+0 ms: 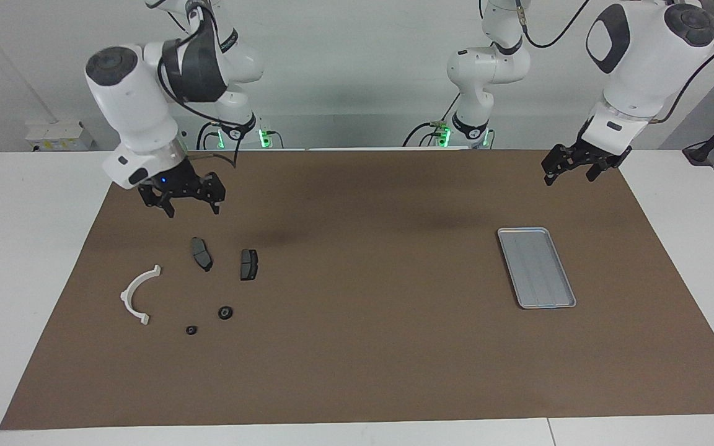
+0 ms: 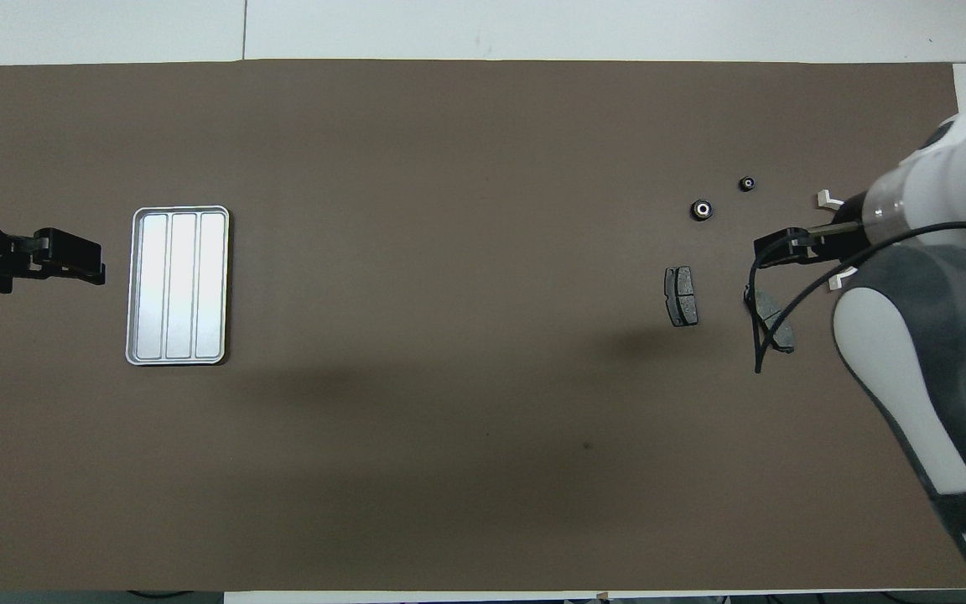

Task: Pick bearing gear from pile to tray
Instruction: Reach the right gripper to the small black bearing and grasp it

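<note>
Facing view, operator: you've got the white desk [image 1: 22, 260] under a wide brown mat [image 1: 369, 347], and everything sits on that mat. Your right arm [image 1: 140, 111] is the big mover, its right end effector [image 1: 190, 205] up in the air with fingers spread and nothing between them. Just below it, out from the robots, lie the two dark brake pads [image 1: 201, 253], side by side. Past those, toward the mat's edge at that arm's end, you see the white curved bracket [image 1: 137, 295]. Smallest of the pile, farther out than the pads, are the larger black bearing gear [image 1: 225, 312] and the smaller round piece [image 1: 191, 330], both untouched on the mat. Your left end effector [image 1: 571, 173] waits open and empty, held above the mat, with the silver tray [image 1: 536, 267] just out from it, well apart from the pile.
</note>
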Motion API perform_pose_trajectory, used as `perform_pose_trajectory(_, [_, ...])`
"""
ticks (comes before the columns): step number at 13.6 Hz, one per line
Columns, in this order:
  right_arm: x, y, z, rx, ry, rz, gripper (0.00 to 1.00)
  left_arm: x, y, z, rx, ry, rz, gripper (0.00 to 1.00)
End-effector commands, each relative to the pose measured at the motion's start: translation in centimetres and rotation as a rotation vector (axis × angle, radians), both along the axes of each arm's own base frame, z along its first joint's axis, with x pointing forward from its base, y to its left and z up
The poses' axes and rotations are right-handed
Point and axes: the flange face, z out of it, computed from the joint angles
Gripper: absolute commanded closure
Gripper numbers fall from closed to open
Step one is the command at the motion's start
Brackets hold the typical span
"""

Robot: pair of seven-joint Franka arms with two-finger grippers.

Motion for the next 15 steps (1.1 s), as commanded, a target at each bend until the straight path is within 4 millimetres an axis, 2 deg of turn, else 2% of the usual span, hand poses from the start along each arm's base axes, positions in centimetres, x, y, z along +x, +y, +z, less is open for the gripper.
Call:
perform_pose_trajectory(1, [3.1,0.8,-6.0,-0.005,-0.007,-0.018,0.00,-0.9,0.1,0.3,0.000,0.006,-0.005,0.00])
perform_pose_trajectory(4, [5.6,1.6,-10.6,-0.006,-0.040,-0.011,0.00,-0.9,-0.1,0.3,0.000,0.006,-0.008,0.00])
perform_pose_trajectory(9, [9.2,1.9,-15.7,-0.039,-0.030,-0.052,0.01,-0.8,0.0,0.3,0.000,0.005,-0.007,0.00])
perform_pose_trajectory(10, [10.0,1.9,-16.5,-0.038,-0.030,-0.069,0.01,-0.9,0.1,0.3,0.000,0.006,-0.005,0.00])
perform_pose_trajectory(15, [10.3,2.0,-18.7,-0.059,-0.015,-0.110,0.02,-0.8,-0.1,0.3,0.000,0.005,-0.008,0.00])
